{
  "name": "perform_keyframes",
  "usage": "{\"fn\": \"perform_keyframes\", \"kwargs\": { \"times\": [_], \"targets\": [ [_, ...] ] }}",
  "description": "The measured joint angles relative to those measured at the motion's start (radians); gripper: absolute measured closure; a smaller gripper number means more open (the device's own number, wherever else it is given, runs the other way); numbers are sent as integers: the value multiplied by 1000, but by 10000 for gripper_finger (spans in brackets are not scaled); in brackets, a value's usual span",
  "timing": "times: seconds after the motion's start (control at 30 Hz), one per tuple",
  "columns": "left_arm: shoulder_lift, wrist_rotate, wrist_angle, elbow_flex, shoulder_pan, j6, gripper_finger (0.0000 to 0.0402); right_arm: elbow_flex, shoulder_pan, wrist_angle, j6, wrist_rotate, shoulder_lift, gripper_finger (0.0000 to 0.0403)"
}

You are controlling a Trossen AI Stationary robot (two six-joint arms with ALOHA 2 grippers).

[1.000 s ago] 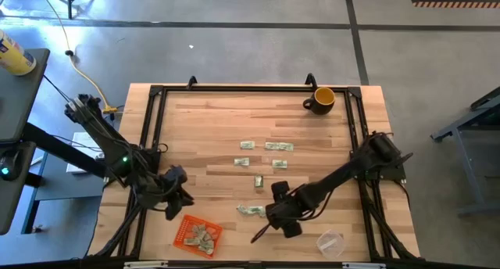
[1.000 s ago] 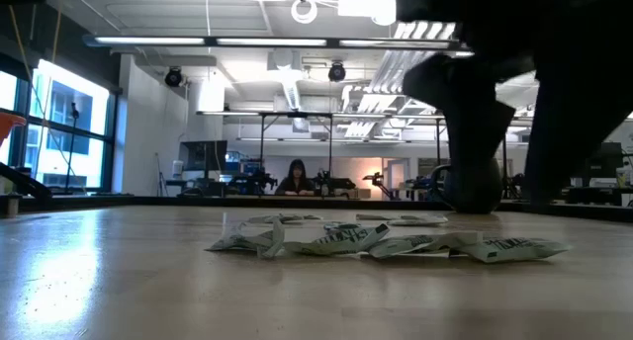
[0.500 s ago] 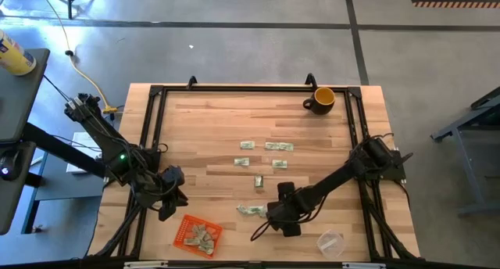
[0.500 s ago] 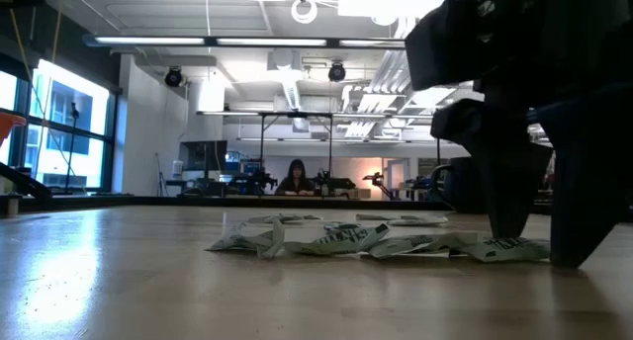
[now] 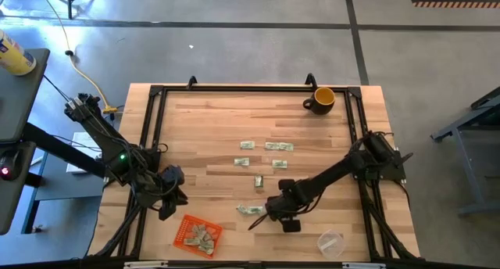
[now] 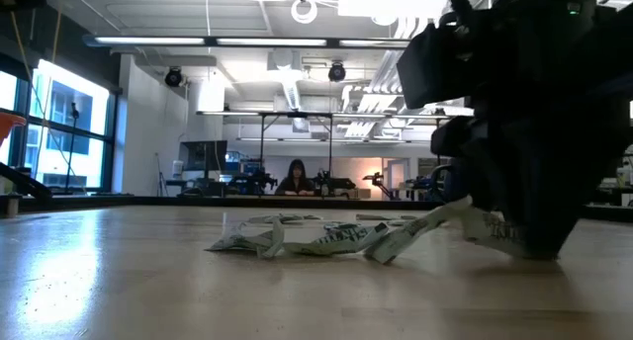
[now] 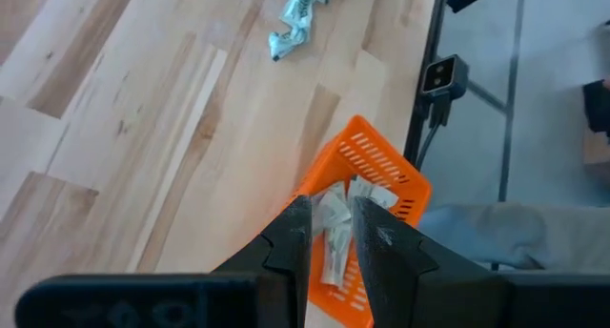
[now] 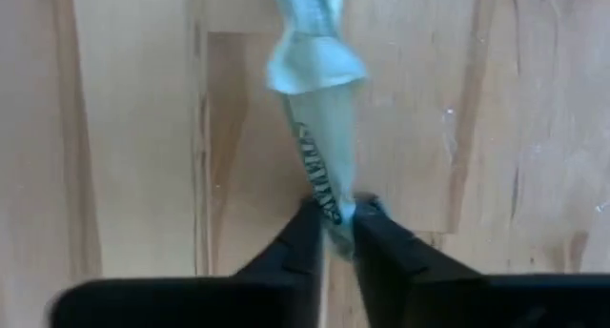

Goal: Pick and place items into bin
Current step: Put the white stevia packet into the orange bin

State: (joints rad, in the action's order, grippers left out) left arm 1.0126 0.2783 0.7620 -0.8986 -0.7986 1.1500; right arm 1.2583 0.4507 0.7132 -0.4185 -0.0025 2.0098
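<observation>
Right gripper (image 8: 333, 235) down at tabletop, fingers pinched together on near end of crumpled note (image 8: 319, 166); rest of note trails forward, away from fingertips. Paper judged light, limp, slippery: grip on thick folded part, not loose edge. Left gripper (image 7: 331, 235) nearly closed, empty, hovering beside orange bin (image 7: 372, 175).

One camera hangs overhead looking straight down on the pale wooden slatted table (image 5: 219, 136); another sits at tabletop level, facing across into the room. Wrist cameras peer close (both sharing the overhead's crumpled green-and-white paper notes (image 5: 251, 210)).
</observation>
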Motion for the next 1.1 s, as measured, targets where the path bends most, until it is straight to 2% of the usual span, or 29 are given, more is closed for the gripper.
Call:
{"fn": "perform_keyframes", "kwargs": {
  "times": [0.1,0.33,0.43,0.57,0.73,0.93,1.0,1.1],
  "targets": [
    [0,14,14,0,0,3,284,-1,-5,1,0,-4,-8,397],
    [0,95,18,0,14,-39,284,12,-21,47,-181,37,-116,401],
    [0,108,10,0,88,-84,284,62,-65,25,-265,41,-152,400],
    [0,129,-24,0,206,-157,278,155,-127,-28,-263,60,-156,401],
    [0,49,-133,0,338,-234,229,250,-187,-48,-242,74,-159,402],
    [2,51,-218,0,350,-392,143,298,-212,-66,-215,75,-161,402],
    [20,55,-257,0,350,-465,127,297,-216,-98,-210,65,-160,402],
    [60,58,-326,1,362,-573,125,297,-217,-158,-206,49,-160,402]
  ]
}}
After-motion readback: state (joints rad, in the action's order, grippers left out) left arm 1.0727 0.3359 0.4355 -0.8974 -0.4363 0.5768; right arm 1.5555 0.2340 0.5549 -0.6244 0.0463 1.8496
